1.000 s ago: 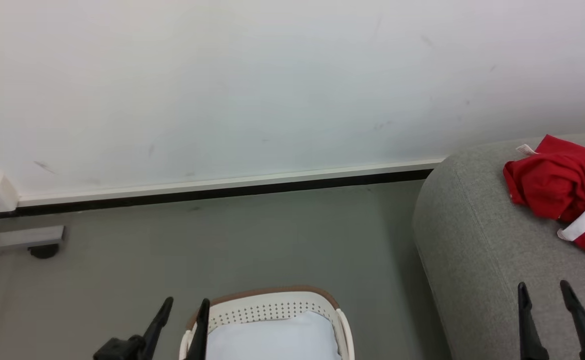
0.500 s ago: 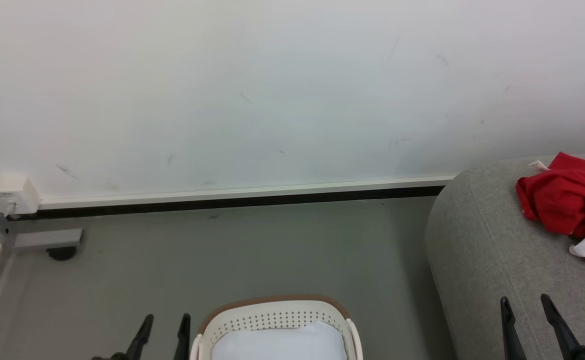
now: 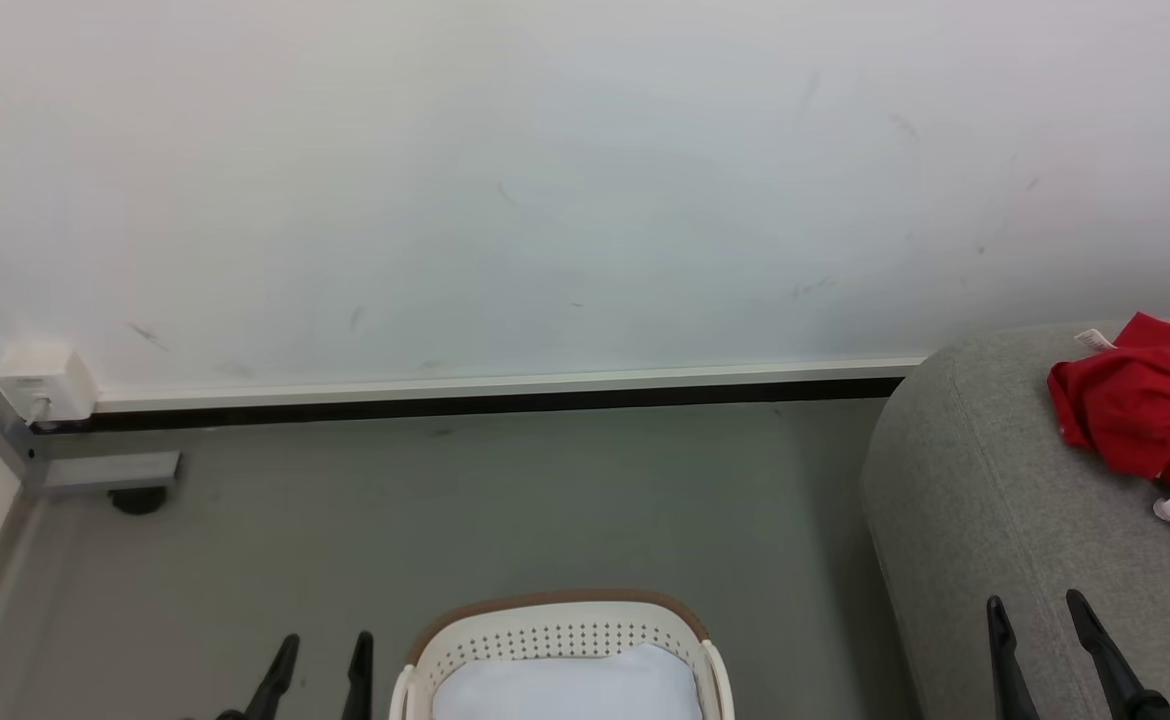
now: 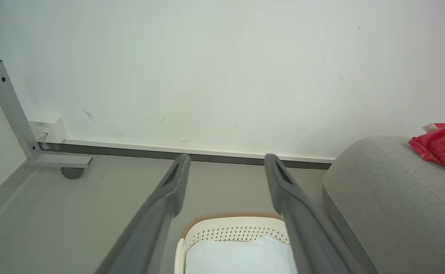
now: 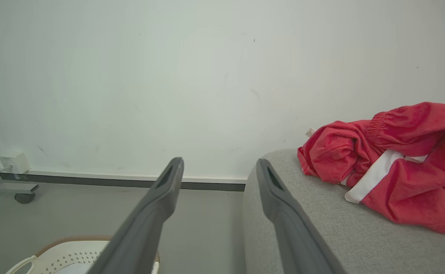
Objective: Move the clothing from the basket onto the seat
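**A:** How do the jaws stand?

**B:** Both pairs are apart and hold nothing. The left gripper (image 3: 328, 642) hangs over the floor (image 3: 445, 520) just left of the basket (image 3: 555, 622). The right gripper (image 3: 1034, 602) hangs over the near edge of the seat (image 3: 975, 500).

**A:** And the clothing?

**B:** The clothing (image 3: 1135, 415) lies in a crumpled red heap on the seat, toward the wall (image 3: 545, 180) and well apart from both grippers. The part of the basket in view holds a white liner (image 3: 565, 688).

**A:** So the job is finished?

**B:** Probably close. But the basket's near half is cut off at the bottom of the head view, so I cannot tell. I judge the step in hand to be a check for anything left.

**A:** How should that be done well?

**B:** Tip the head down first, so the whole basket is seen before an arm goes in. If red shows, bring the left gripper in from above with its jaws wide and clear of the rim. Pinch only red fabric at a bunched fold, because a deep bite would likely lift the soft liner too. Raise it straight up until the hem clears the rim, or the light basket may drag along. Set it beside the heap, not on the rounded edge, where it could slide to the floor.
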Controlling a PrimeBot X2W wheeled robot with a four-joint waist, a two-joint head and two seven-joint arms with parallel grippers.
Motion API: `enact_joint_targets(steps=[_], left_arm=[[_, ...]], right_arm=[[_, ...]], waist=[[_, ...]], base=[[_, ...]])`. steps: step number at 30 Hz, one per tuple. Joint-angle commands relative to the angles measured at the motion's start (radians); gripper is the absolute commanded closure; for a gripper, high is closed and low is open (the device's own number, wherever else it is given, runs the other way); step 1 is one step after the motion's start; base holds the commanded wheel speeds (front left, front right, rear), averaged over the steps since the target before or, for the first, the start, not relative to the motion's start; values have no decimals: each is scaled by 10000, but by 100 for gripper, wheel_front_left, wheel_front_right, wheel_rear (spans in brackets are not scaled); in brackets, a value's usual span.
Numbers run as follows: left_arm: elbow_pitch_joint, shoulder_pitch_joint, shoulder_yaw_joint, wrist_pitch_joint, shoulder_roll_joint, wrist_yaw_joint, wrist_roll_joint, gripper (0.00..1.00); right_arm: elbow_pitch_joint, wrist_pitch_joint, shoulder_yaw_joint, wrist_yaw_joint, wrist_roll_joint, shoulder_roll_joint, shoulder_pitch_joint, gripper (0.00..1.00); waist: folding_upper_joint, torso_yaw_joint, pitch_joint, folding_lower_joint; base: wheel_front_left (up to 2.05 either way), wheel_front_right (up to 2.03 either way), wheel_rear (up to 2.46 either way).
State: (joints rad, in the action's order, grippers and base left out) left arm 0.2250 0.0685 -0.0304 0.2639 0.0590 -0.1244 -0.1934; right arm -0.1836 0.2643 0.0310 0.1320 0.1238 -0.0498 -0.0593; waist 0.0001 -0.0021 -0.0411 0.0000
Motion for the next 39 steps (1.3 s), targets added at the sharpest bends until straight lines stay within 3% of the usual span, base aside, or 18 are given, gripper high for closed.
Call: enact_joint_targets(steps=[1,32,33,39], left_arm=[[25,77,69,8,-11,-52,124,0],[115,-61,85,8,-75,-50,-172,0],[105,-26,60,0,-92,-69,-151,100],[522,117,-22,-53,-144,-73,-348,100]], right_arm=[[-29,-1,-39,-26,89,-16,148,0],[-131,-1,-194,-26,140,-15,174,0],[-110,0,-215,0,40,0,135,100],[-515,-49,-239,0,214,68,-76,100]], waist=[[-1,-1,8,0],[-1,-76,42,0],[-1,-80,42,0],[-1,-81,46,0]], base=[[0,0,0],[0,0,0],[0,0,0],[0,0,0]])
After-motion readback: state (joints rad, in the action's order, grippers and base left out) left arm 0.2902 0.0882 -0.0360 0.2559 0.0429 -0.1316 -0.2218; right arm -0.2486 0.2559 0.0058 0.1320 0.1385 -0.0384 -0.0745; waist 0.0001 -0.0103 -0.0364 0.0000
